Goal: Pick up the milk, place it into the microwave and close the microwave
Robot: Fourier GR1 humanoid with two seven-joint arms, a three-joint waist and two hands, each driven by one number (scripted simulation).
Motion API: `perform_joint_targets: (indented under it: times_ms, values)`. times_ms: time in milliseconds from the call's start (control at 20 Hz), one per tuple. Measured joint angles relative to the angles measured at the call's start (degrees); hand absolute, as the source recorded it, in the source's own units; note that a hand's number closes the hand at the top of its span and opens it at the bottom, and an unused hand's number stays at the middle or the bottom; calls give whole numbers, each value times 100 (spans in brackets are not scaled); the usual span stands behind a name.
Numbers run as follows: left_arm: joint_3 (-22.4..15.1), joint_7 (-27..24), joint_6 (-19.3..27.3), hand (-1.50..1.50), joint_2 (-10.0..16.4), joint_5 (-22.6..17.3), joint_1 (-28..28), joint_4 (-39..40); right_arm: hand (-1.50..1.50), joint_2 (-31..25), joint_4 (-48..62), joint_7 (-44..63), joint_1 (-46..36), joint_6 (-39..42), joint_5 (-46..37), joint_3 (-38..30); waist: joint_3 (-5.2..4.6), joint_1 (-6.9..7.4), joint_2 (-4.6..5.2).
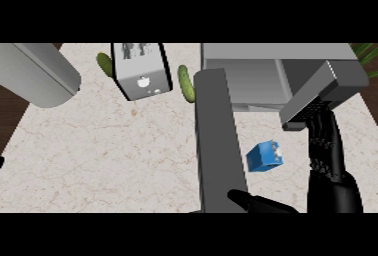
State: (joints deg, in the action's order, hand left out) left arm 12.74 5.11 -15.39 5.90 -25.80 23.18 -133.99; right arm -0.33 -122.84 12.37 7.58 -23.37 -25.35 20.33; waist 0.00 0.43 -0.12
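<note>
The milk (264, 156) is a small blue carton on the counter, just right of the open microwave door (218, 140), which juts toward me as a long dark grey panel. The grey microwave (251, 75) stands at the back right with its cavity showing. My right hand (326, 155) is open, its long fingers straight beside the milk's right side with a gap between them. Its thumb (257, 202) spreads out below the carton. The black right forearm (325, 90) is at the bottom right. Only a black sliver of my left hand (1, 161) shows at the left edge.
A grey and white box (140, 70) lies at the back, with a green cucumber (185, 82) to its right and another (104, 63) to its left. A large rounded grey body (37, 75) fills the upper left. Pale marble counter (111, 160) stretches left of the door.
</note>
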Motion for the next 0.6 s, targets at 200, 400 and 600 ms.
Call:
perform_joint_targets:
  times_ms: [200,400,600]
  values:
    - [54,-147,-262,-150,-141,-22,388,-24,-150,1,454,-398,191,-190,258,-292,-1,12,-8]
    - [313,-333,-533,-150,-155,-96,628,3,-150,10,1006,-843,298,-381,519,-593,-3,20,-14]
    - [503,-374,-785,-150,-131,-238,856,18,-150,34,1678,-1443,471,-521,878,-765,-3,25,-17]
